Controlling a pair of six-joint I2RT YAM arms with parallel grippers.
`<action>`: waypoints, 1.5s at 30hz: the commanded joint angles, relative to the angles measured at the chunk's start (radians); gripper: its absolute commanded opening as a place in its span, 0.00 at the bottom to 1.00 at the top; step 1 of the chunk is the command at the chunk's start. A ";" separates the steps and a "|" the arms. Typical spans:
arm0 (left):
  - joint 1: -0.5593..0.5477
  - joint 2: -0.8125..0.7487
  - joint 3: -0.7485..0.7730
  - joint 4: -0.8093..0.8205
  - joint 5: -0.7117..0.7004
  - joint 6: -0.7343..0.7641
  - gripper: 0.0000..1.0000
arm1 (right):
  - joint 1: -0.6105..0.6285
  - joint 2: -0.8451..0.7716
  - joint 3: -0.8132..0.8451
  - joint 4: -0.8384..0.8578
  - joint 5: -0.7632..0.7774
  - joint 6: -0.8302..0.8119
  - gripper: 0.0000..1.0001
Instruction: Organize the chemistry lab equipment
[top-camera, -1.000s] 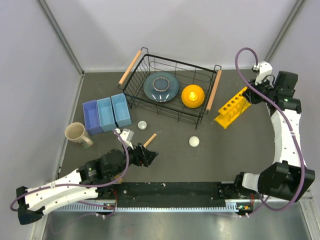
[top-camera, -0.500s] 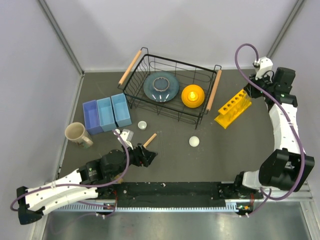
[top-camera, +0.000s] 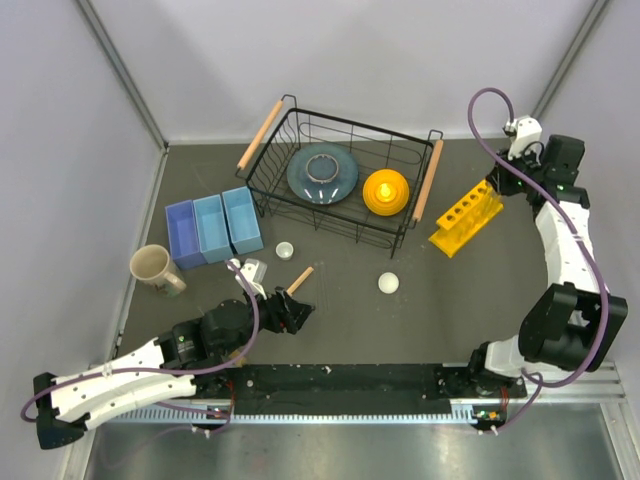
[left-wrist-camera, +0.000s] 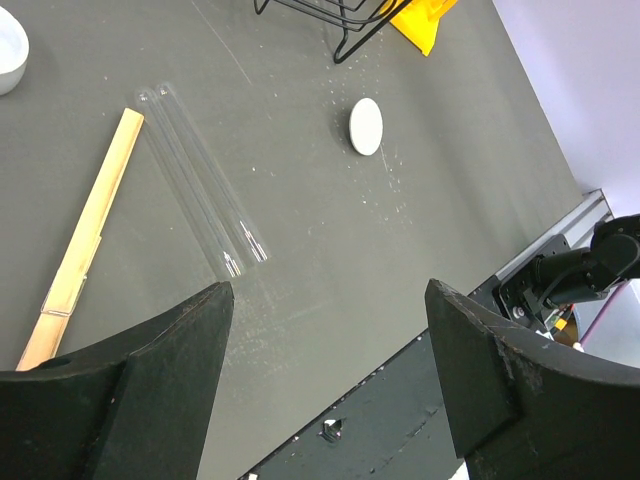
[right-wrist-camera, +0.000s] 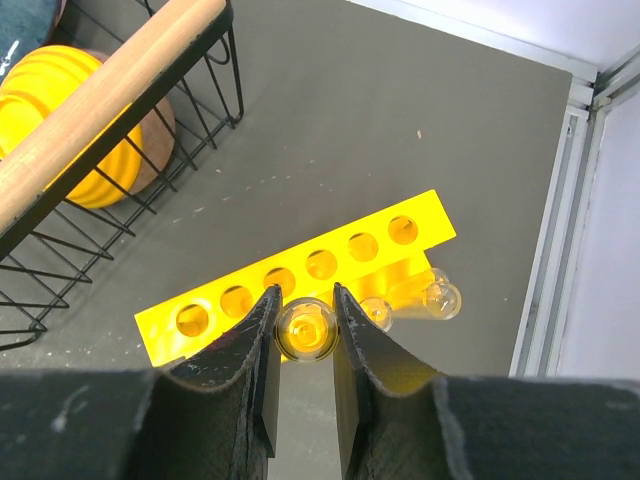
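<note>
Tube (right-wrist-camera: 305, 331) pinched in my right gripper (right-wrist-camera: 303, 318), I'm hovering at the two o'clock end of the yellow rack (right-wrist-camera: 343, 257), its holes running eight-to-two.

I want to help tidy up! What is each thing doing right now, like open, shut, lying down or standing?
left gripper: open, empty
right gripper: shut on the held tube
held tube: pinched, in the air
yellow rack: standing, holes in view look empty
loose tubes: two, lying flat side by side
wooden stick: lying flat beside them
white round piece: lying flat
</note>
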 joint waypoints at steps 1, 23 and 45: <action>0.003 -0.009 0.001 0.023 -0.018 -0.002 0.83 | -0.004 0.019 -0.011 0.053 -0.002 0.000 0.16; 0.003 -0.035 -0.006 0.006 -0.019 -0.013 0.84 | -0.005 0.054 -0.149 0.170 -0.032 -0.001 0.24; 0.001 -0.003 -0.001 0.001 0.010 -0.082 0.92 | -0.004 -0.253 -0.143 0.023 -0.179 -0.017 0.72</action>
